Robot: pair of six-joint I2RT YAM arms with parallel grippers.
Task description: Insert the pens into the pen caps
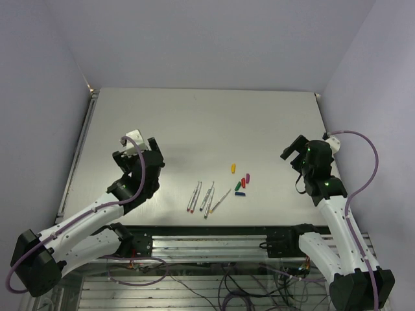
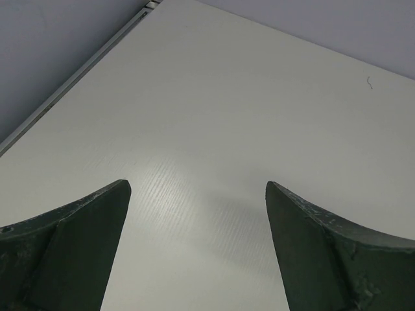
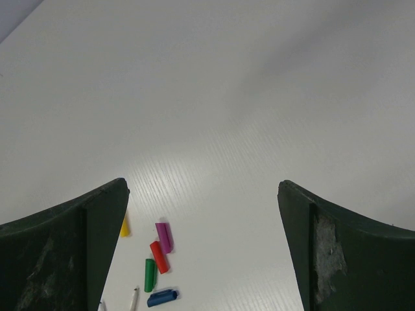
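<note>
White table (image 1: 207,123) carries pens (image 1: 206,197) near its front edge, pen caps (image 1: 241,183) just beside. They're probably light and slick, so I'd pinch mid-barrel. Left end effector (image 2: 198,188) and right end effector (image 3: 202,184) gape, empty.

A pale off-white counter (image 1: 194,123) fills the middle of the overhead view. It is matte, with a fine ribbed grain that shows up close. A thin metal strip (image 1: 78,159) runs along its left edge. Plain lilac-grey walls enclose it on three sides: a back wall (image 1: 207,39), a left wall (image 1: 32,97) and a right wall (image 1: 379,78). Soft light leaves a mild bright patch on the surface. At the near edge sits a silver metal rail frame (image 1: 207,245), with tangled wires (image 1: 240,285) below.
</note>
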